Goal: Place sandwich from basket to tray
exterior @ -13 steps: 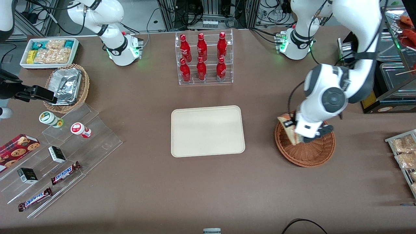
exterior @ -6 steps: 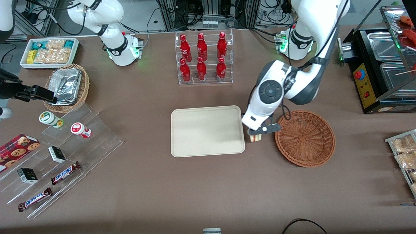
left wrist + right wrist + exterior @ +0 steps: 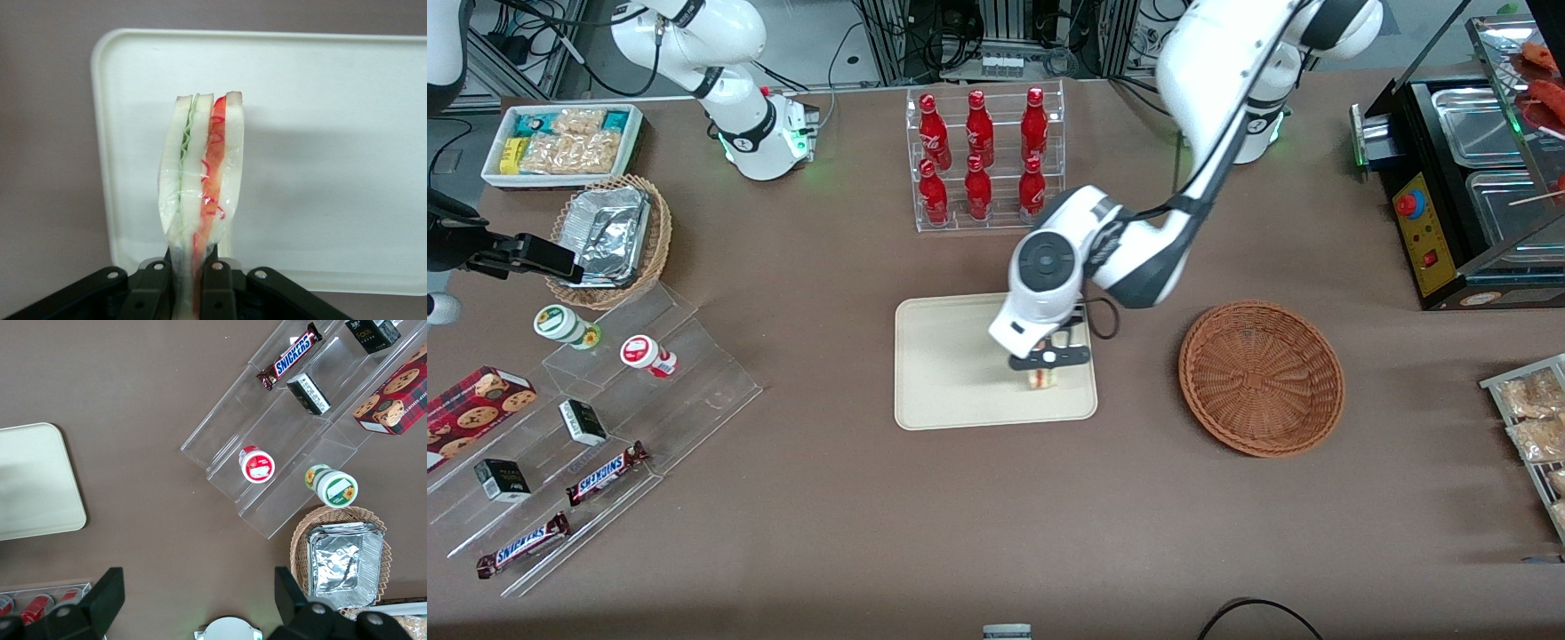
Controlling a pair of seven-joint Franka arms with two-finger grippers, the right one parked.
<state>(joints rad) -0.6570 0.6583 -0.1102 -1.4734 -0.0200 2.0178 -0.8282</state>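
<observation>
Brown table: hand grips sandwich over tray, bottles near.

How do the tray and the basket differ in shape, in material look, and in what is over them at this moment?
The tray is flat, rectangular and smooth cream; the basket is round, woven and reddish-brown. Above the tray the gripper holds the sandwich in shut jaws; the basket holds nothing. Both rest on the brown table.

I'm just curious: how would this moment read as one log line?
gripper: shut on sandwich | position: over tray | basket: empty | sandwich: not released
</observation>
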